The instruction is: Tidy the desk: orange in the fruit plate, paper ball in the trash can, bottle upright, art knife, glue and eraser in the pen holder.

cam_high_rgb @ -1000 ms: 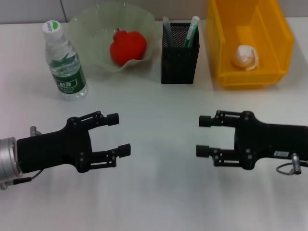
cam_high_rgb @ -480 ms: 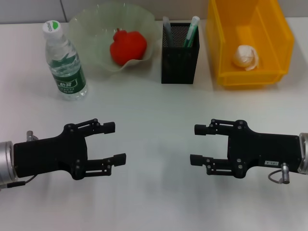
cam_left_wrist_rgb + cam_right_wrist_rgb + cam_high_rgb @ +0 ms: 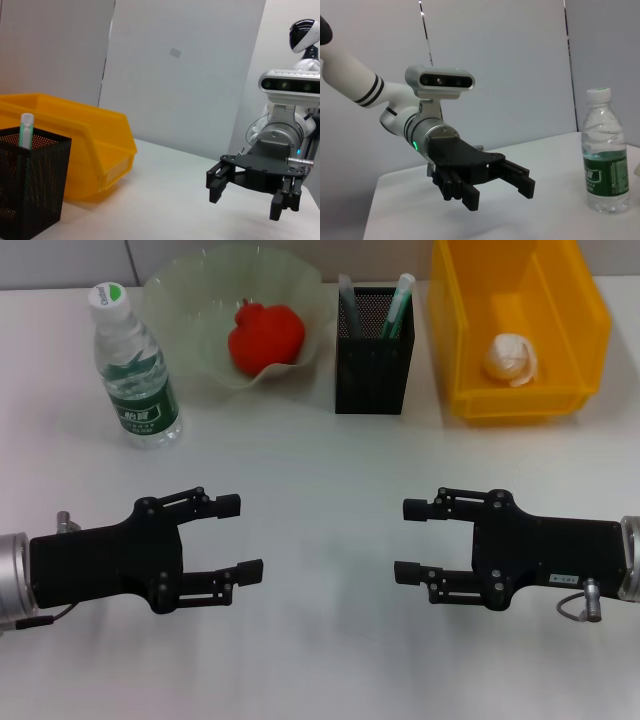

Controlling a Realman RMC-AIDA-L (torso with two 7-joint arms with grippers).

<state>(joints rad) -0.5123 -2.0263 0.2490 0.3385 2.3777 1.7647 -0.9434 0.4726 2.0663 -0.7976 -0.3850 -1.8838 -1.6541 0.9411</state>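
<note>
Change: both grippers sit nearer the front edge than a second ago, and have barely shifted over the last half second.
Left gripper (image 3: 232,537): black, jaws spread, holding nothing, above the near left of the desk.
Right gripper (image 3: 411,539): black, jaws spread, empty, facing the left one across a bare gap.
Surface: plain white desk top (image 3: 320,460); grey wall panels behind, seen in the wrist views.
Clear plastic water bottle with green label (image 3: 134,370): upright, far left.
Translucent scalloped fruit plate (image 3: 190,290): holds a red-orange fruit (image 3: 265,334).
Black mesh pen holder (image 3: 374,355): far centre; a green-and-white stick (image 3: 399,302) and a grey tool (image 3: 347,305) stand in it; their identity is unclear.
Yellow plastic bin (image 3: 580,330): far right, cut off at the top; white crumpled paper ball (image 3: 510,358) inside.
</note>
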